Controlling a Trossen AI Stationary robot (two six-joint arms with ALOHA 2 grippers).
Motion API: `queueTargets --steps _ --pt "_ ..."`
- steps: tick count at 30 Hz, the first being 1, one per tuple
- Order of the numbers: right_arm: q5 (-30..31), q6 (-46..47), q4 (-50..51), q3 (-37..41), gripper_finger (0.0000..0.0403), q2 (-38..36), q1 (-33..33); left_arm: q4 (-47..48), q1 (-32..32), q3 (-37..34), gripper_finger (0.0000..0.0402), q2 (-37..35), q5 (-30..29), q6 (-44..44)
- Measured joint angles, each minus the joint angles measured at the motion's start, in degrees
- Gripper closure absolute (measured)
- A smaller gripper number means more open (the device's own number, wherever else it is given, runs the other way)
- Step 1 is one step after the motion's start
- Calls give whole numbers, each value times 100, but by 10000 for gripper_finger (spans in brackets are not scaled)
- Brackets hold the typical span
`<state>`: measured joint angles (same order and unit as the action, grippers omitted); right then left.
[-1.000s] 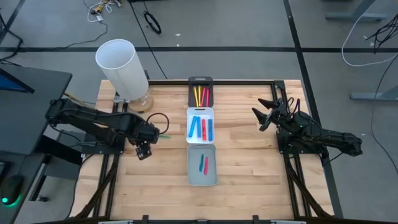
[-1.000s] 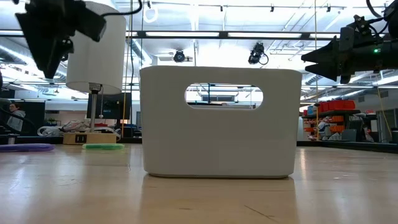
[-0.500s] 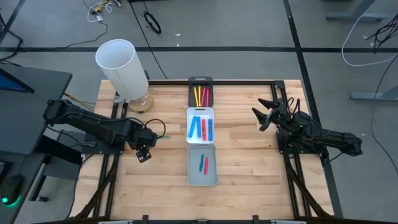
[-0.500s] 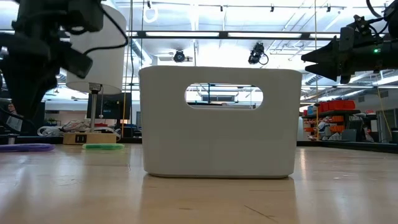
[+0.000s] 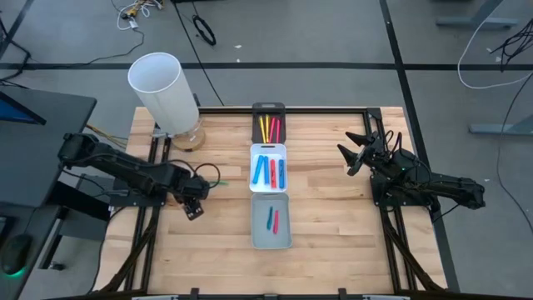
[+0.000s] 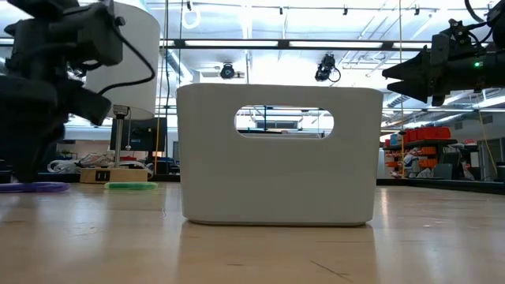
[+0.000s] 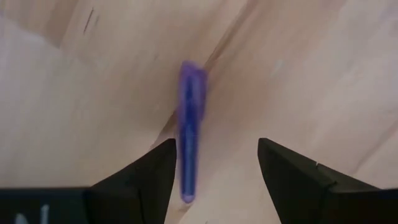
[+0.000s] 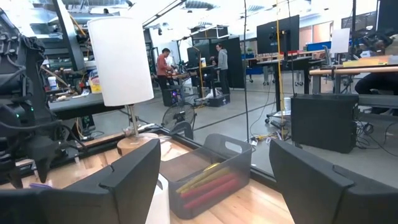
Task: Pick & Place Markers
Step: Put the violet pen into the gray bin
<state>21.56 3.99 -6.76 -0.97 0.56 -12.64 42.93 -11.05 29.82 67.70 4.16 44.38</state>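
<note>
hovering low over the table's left edge, left gripper [image 7: 211, 171] standing with jaws parted and empty, purple marker [image 7: 189, 127] lying flat on the wood, hugging one finger rather than sitting midway in the gap, long axis running along the fingers; probably needing a small sideways shift before closing; left arm stretching out low, wrist bent down; farther off, right gripper [image 5: 356, 152] waiting above the right side, jaws spread wide, holding nothing

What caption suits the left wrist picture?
Open left pincer poised over a purple marker lying on the wooden table.
</note>
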Motion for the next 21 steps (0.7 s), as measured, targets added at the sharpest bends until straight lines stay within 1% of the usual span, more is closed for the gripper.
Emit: queueTargets --steps 8,14,21 --pt "0 0 2 0 101 0 -1 -246 -7 -424 170 -22 32 119" --pt "0 -1 2 0 101 1 -1 -281 -6 -433 170 -17 70 -132" --pt "0 0 0 0 101 2 -2 -303 -4 -439 170 -12 77 -140"
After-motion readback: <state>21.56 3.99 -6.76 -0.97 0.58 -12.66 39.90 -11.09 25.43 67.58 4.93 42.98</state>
